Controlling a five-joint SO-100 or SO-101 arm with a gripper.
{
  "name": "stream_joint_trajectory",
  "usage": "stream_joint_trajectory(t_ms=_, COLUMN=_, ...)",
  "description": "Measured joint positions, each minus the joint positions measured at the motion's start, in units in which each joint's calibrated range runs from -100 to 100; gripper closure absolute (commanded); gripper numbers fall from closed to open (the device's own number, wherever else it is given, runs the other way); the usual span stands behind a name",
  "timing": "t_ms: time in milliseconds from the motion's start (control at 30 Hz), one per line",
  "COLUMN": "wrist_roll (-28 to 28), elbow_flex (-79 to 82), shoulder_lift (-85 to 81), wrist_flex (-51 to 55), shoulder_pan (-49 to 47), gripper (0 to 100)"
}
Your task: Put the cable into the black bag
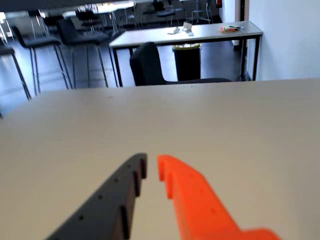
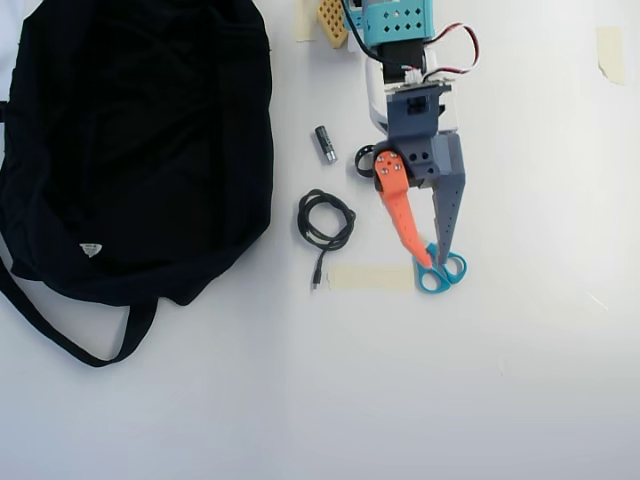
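Note:
In the overhead view the cable lies on the white table as a small loose black coil, its plug end trailing down toward a tape strip. The black bag fills the left side, its strap looping below it. My gripper points down the picture, right of the cable and apart from it, with its tips over teal scissor handles. In the wrist view the gripper shows a dark finger and an orange finger a narrow gap apart, with only bare table between them. Cable and bag are out of the wrist view.
A small dark cylinder and a black ring clip lie above the cable, near the arm's base. A masking tape strip sits below the cable. Beyond the table's far edge the wrist view shows a chair and another table.

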Motion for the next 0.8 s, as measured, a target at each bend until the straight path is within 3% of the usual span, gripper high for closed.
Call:
stream_joint_trajectory(t_ms=433, wrist_roll=1.37, elbow_flex=-24.84, shoulder_lift=10.46, wrist_flex=20.01, shoulder_pan=-0.44, gripper=97)
stream_joint_trajectory(t_ms=800, wrist_roll=1.42, elbow_flex=-27.44, shoulder_lift=10.54, wrist_flex=22.33, shoulder_pan=-0.44, gripper=97)
